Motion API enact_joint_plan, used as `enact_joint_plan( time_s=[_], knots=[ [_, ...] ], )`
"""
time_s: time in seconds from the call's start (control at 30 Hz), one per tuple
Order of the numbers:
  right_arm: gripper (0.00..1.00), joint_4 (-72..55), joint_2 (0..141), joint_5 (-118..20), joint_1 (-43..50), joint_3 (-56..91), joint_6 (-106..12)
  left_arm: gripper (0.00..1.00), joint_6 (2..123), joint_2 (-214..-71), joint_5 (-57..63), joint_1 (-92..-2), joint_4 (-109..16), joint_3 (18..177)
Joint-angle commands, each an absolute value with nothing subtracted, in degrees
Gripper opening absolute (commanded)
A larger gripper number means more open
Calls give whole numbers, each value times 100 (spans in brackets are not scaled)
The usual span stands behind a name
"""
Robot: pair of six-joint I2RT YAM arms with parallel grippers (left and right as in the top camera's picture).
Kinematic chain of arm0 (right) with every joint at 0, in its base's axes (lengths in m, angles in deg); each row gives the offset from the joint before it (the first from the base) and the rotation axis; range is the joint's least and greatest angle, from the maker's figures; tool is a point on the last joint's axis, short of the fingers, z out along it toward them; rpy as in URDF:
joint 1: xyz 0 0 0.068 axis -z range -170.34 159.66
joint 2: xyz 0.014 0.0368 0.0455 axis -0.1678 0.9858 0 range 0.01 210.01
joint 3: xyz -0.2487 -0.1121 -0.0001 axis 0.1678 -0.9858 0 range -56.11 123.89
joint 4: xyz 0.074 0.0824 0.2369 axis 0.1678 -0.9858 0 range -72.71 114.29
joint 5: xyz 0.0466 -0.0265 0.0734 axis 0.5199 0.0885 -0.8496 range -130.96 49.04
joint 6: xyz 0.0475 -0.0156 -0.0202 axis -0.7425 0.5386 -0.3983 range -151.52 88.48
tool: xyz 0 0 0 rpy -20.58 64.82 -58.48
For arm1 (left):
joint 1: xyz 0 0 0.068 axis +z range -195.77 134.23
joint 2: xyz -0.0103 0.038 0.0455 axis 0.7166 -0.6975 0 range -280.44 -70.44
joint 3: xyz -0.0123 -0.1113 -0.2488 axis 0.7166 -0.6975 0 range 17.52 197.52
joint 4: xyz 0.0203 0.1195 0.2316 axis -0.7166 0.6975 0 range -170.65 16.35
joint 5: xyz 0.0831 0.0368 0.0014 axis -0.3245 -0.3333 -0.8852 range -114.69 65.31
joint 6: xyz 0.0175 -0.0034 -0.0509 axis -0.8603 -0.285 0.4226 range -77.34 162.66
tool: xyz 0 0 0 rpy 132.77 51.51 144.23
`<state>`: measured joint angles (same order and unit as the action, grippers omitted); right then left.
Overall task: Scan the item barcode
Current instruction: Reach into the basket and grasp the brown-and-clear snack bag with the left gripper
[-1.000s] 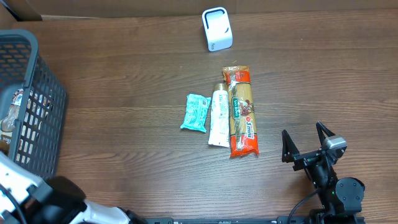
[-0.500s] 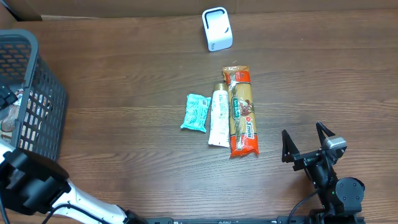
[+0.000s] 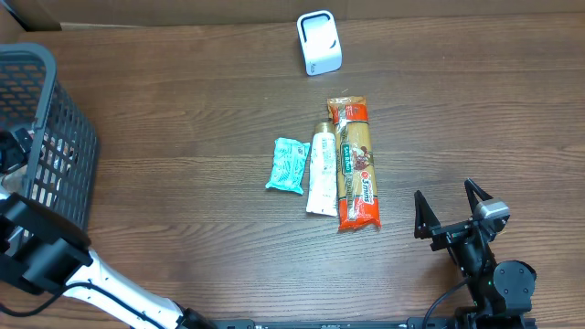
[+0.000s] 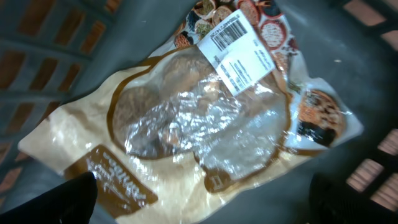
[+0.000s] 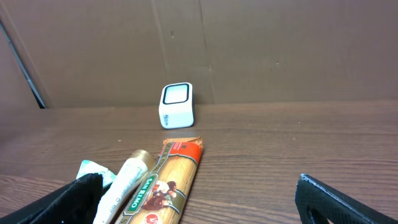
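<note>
The left arm (image 3: 55, 260) comes up from the worktop's near edge and reaches over its near-left corner, a white link ending in a black wrist block. Its left gripper (image 4: 202, 202) points downward, with the dark fingers (image 4: 74, 199) showing only at the bottom corners of the wrist view, spread wide and clasping nothing. The right arm (image 3: 498, 274) sits folded low by the near-right corner. Its right gripper (image 3: 448, 208) faces the far edge, roughly level with the worktop, and its two black prongs stand wide apart and empty.
</note>
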<state>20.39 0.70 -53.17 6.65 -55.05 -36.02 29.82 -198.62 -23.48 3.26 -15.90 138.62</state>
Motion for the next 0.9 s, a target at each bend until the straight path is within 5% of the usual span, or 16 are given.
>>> enact_joint_plan(
  time_s=[0.0, 0.53, 0.57, 0.63, 0.87],
  knots=[
    [100, 2076, 29, -5321, 678, -5564, -3619, 100, 2520, -20225, -2374, 243, -1845, 13875],
    [100, 2076, 29, -5321, 678, -5564, -3619, 97, 2044, -21360, -1712, 241, -1961, 13872],
    [100, 2076, 29, -5321, 678, -5564, -3619, 91, 2074, -21360, -1714, 241, -1955, 13872],
    [100, 2076, 29, -5321, 678, -5564, -3619, 64, 2160, -21360, -1712, 241, -1935, 13872],
    [100, 2076, 29, -5321, 678, -5566, -3619, 11, 2560, -21360, -1712, 241, -1751, 13872]
  ],
)
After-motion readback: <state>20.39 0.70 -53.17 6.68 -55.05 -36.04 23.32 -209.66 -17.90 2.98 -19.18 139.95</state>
